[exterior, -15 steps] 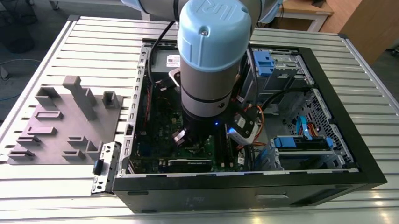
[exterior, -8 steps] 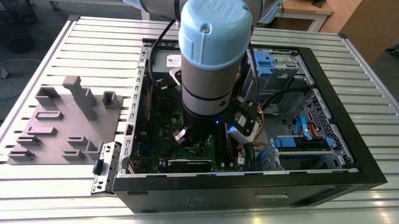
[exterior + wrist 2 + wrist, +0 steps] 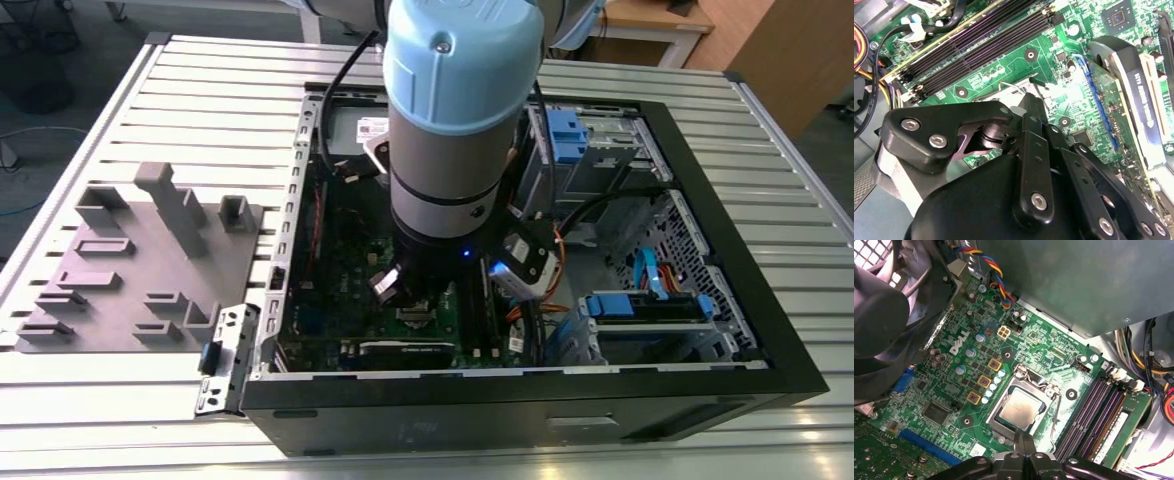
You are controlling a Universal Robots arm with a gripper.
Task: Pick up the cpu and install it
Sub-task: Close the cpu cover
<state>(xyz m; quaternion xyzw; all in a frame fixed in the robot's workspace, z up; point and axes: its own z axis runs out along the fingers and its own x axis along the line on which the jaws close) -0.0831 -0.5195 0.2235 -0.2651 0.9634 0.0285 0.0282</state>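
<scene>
Where claw (image 3: 1023, 444) closes, one cpu (image 3: 1019, 409)

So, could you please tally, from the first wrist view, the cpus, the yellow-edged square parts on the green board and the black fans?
cpu: 1
yellow-edged square parts: 3
black fan: 1
Total: 5

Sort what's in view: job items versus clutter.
Job:
- cpu, sitting in the socket
- gripper, just over the socket's edge, its tips together
- green board

Clutter:
- RAM slots
- fan
- coloured wires
- grey fixture outside the case
</scene>
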